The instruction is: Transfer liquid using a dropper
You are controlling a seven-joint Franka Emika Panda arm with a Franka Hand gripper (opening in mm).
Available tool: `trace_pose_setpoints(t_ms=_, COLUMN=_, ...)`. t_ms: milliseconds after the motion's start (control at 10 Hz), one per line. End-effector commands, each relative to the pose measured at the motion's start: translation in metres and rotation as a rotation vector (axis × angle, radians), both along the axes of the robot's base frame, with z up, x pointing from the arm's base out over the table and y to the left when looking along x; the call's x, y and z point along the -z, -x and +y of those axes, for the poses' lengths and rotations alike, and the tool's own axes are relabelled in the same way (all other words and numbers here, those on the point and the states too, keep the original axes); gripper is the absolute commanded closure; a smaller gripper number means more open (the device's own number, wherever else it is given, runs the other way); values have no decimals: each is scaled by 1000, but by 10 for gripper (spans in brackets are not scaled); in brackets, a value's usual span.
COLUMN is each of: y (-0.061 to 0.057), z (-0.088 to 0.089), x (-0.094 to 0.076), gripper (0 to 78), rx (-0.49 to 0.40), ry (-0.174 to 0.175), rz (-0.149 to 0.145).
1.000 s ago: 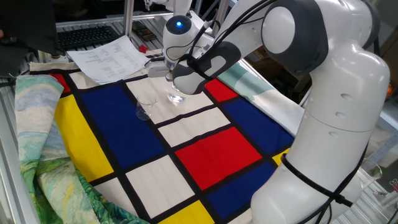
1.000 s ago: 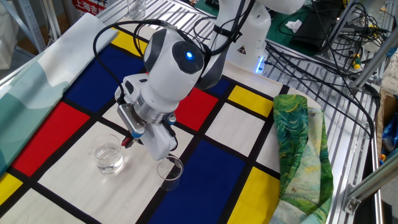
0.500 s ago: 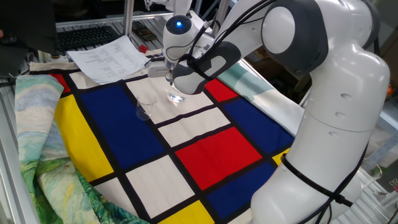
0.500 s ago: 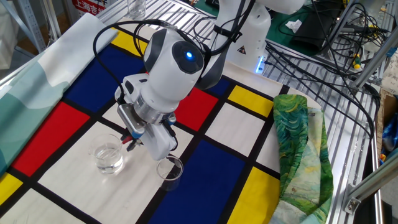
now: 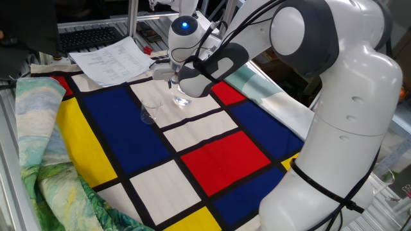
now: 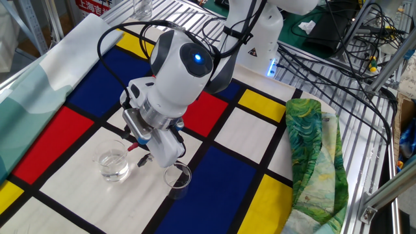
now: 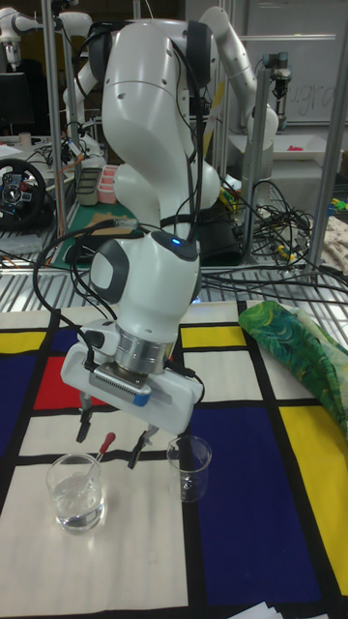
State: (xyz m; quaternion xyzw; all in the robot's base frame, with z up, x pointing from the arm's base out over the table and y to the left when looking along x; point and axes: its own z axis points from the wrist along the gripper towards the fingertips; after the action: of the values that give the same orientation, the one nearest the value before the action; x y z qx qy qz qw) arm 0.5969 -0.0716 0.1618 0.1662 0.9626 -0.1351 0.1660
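Fingers (image 7: 136,451) have just spread apart, letting go of the dropper (image 7: 102,452). It now leans free in the wider glass (image 7: 58,484), bulb up, so I judge this a put-down. Liquid (image 7: 75,511) only glints there. The narrower glass (image 7: 189,472) is unreadable, and the arm hides the dropper in one fixed view.

The arm (image 6: 175,71) has a smooth, glossy white plastic shell with dark grey joints. Two glasses (image 7: 76,490) (image 7: 190,465) are clear and shiny; the dropper (image 7: 99,455) is a clear tube with a dull red bulb. A matt woven cloth (image 6: 214,162) in flat colours covers the counter. The scarf (image 6: 311,156) looks soft. Paper sheets (image 5: 112,59) are matt.
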Motion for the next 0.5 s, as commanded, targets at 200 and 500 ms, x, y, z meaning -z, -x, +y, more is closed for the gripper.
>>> trace_pose_setpoints(t_ms=200, y=-1, z=0, x=-1, gripper=2, rx=1, ry=0, rz=-2)
trace_pose_setpoints(t_ms=500, y=-7, z=-2, x=-4, gripper=2, rx=16, ry=31, rz=-56)
